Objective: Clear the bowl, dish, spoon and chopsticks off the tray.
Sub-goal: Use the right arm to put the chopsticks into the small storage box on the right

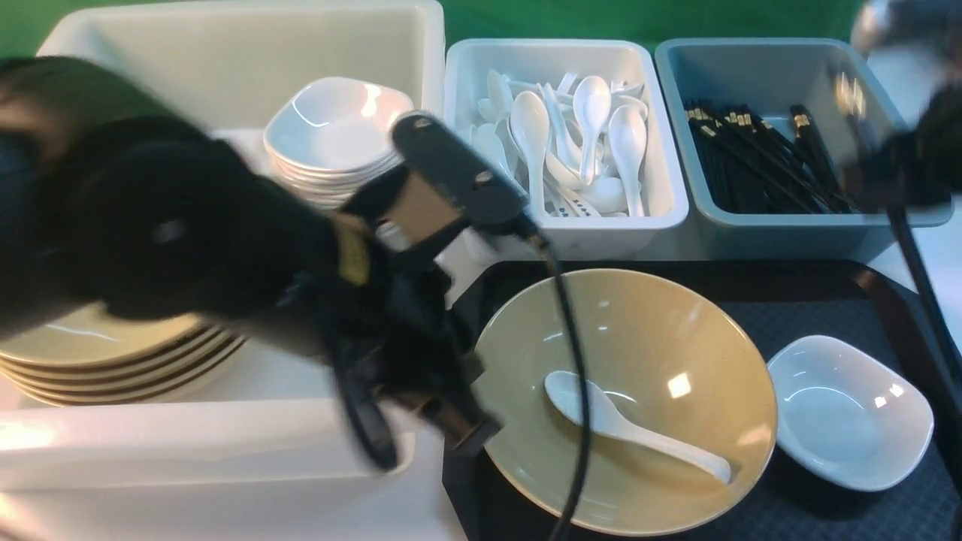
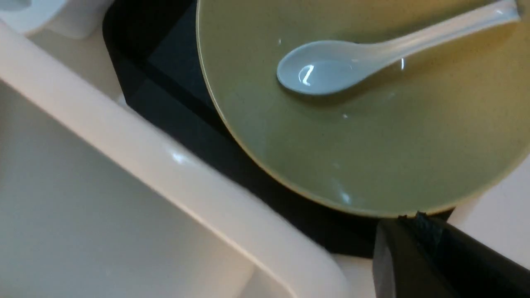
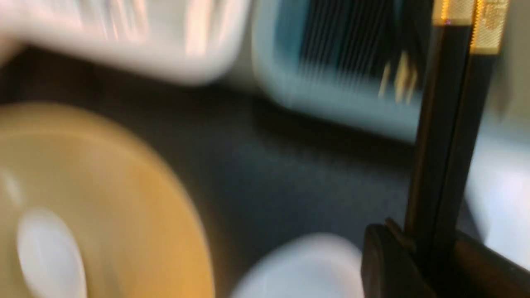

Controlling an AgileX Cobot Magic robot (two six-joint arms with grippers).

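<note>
Over right edge of black tray (image 1: pixel 797 315), pinches chopsticks (image 3: pixel 445 136), thin, stiff, likely slippery, well below gold bands (image 3: pixel 488 29) in right gripper (image 3: pixel 430 265) closed tight on them. Holds left gripper (image 2: pixel 418 231) fully closed, empty, at rim of bowl (image 1: pixel 661 323), spoon (image 1: pixel 624 424) inside, dish (image 1: pixel 849 413) just beside.

Bright, even overhead light; small glare spots on bowl (image 1: pixel 680 385) and dish (image 1: pixel 849 413). Heavy motion blur on left arm (image 1: pixel 173 225) and right arm (image 1: pixel 921 143). Right wrist view smeared throughout, only chopsticks (image 3: pixel 447 124) crisp.

Canteen dish-return station: tray (image 1: pixel 797 315), spoon bin (image 1: pixel 601 234), chopstick bin (image 1: pixel 789 237), stacked bowls (image 1: pixel 113 364).
</note>
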